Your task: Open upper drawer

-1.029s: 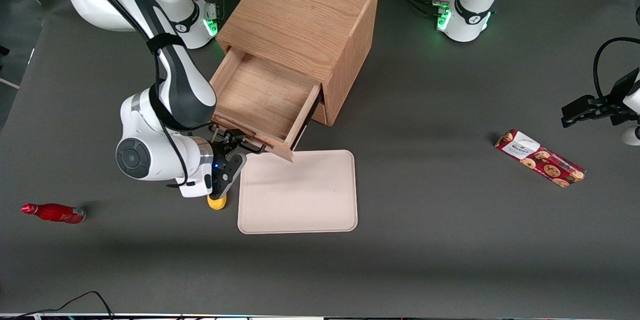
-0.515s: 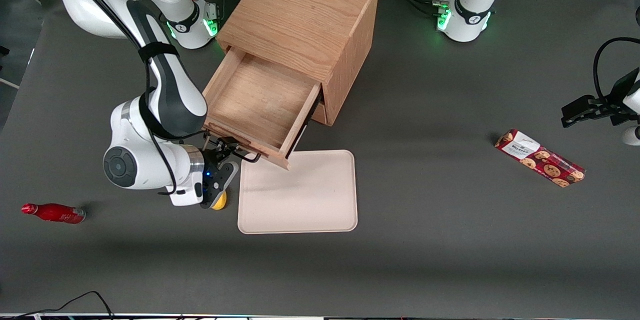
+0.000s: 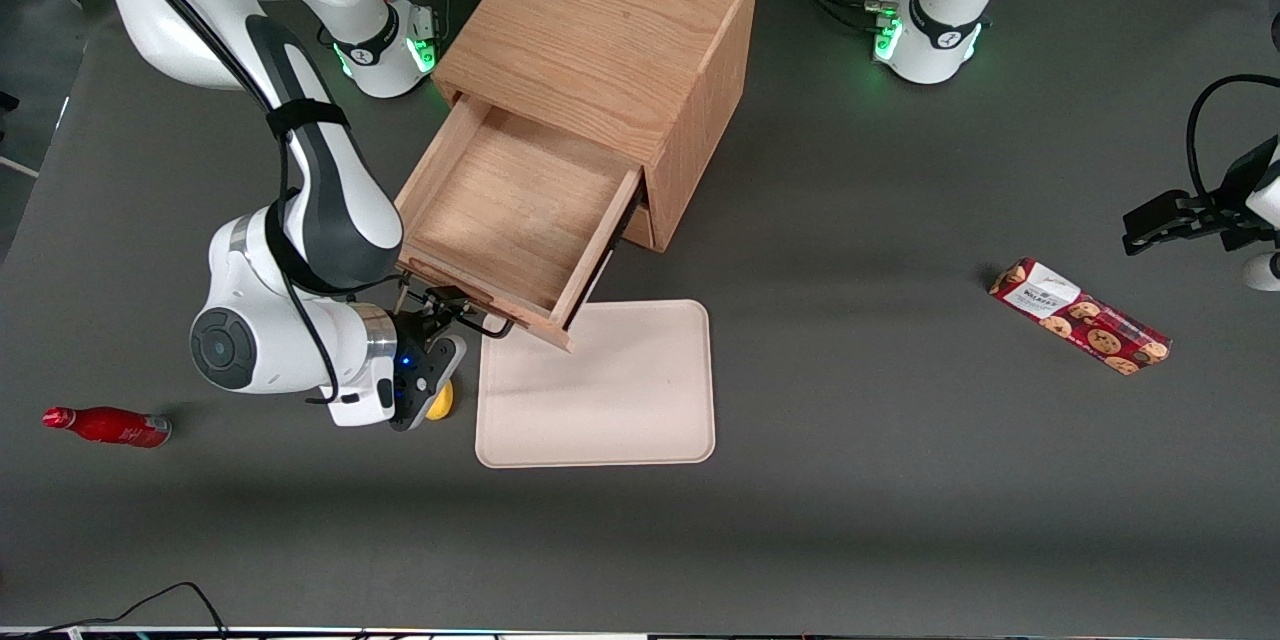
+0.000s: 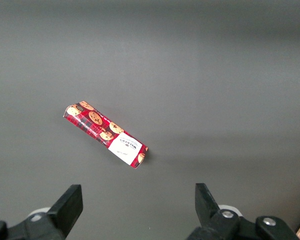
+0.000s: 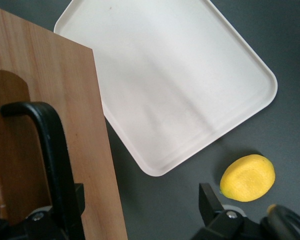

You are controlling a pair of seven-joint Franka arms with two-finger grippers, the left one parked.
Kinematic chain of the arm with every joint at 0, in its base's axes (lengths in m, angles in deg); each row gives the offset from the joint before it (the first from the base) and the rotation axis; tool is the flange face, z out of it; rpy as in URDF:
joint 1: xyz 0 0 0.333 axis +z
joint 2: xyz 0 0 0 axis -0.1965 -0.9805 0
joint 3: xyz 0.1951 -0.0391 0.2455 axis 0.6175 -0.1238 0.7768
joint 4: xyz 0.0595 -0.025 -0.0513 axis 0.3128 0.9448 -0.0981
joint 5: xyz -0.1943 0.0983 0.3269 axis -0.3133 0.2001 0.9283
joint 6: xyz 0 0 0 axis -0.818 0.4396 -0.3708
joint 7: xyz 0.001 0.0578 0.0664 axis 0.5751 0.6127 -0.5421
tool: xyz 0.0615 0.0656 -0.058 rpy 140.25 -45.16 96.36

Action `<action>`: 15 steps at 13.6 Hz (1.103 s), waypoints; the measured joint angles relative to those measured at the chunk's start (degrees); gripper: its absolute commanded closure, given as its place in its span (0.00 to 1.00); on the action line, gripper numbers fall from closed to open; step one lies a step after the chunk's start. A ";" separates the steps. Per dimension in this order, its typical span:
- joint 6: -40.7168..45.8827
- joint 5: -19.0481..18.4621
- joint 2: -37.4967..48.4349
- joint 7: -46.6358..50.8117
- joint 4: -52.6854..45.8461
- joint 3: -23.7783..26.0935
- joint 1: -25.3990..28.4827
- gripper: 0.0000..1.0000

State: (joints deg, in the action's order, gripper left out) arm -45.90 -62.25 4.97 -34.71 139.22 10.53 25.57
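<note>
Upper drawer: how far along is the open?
Mostly done: the upper drawer stands well out of the cabinet, its bare wooden floor exposed and its front corner over the tray. In hand: the pincer is at the bar handle, one finger beside it. Left: any last travel, then letting go.

A white label with dark lettering is carried on the red cookie package (image 3: 1079, 316), (image 4: 106, 135) lying toward the parked arm's end of the table; a brand word is printed there, but its letters cannot be made out with certainty. White markings are borne by the red bottle (image 3: 106, 426), unreadable. No other text or number can be read.
</note>
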 measured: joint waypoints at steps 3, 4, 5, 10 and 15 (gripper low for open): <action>0.00 0.00 -0.13 -0.60 -0.19 0.01 -0.23 0.00; 0.00 0.00 -0.36 -1.01 -0.55 0.01 -0.40 0.00; 0.00 0.00 -0.73 -1.29 -1.11 0.02 -0.60 0.00; 0.00 0.01 -2.20 -2.90 -3.26 0.22 -1.84 0.00; 0.00 0.00 -2.54 -3.56 -3.89 0.29 -2.16 0.00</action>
State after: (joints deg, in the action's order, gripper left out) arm -45.90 -62.24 2.43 -38.27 135.33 10.83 23.41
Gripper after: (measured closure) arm 0.000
